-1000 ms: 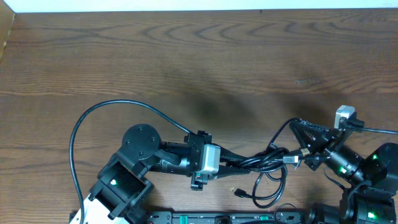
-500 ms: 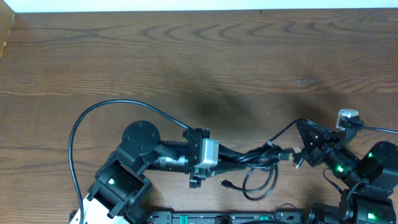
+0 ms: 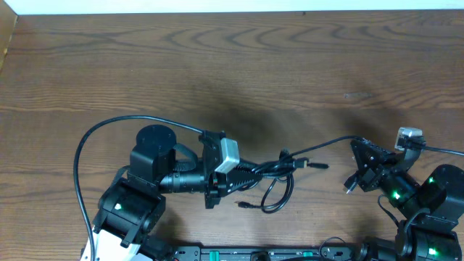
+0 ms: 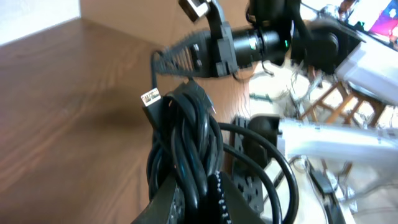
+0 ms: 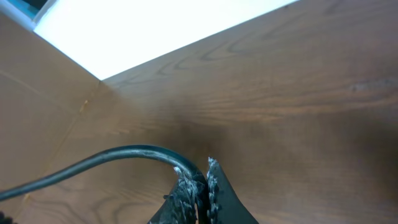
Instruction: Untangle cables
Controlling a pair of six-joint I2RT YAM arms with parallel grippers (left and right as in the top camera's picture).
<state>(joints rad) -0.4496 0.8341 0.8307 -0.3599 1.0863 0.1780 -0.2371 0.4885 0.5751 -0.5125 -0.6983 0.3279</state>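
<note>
Two pincers closed, one knot that may bite tighter.
Left gripper [image 3: 251,174] clamps the bunched cables [image 3: 274,168] over the near side of the table [image 3: 217,65], while the right gripper [image 5: 198,171] pinches a single strand [image 3: 326,147] running out of the bunch. The likely risk is that pulling the arms apart cinches the knot, or that the thin strand slips from the pads. A loose plug [image 3: 246,206] dangling below could snag. The left arm's own thick wire [image 3: 90,141] arcs off to the side, well apart from the bunch.
</note>
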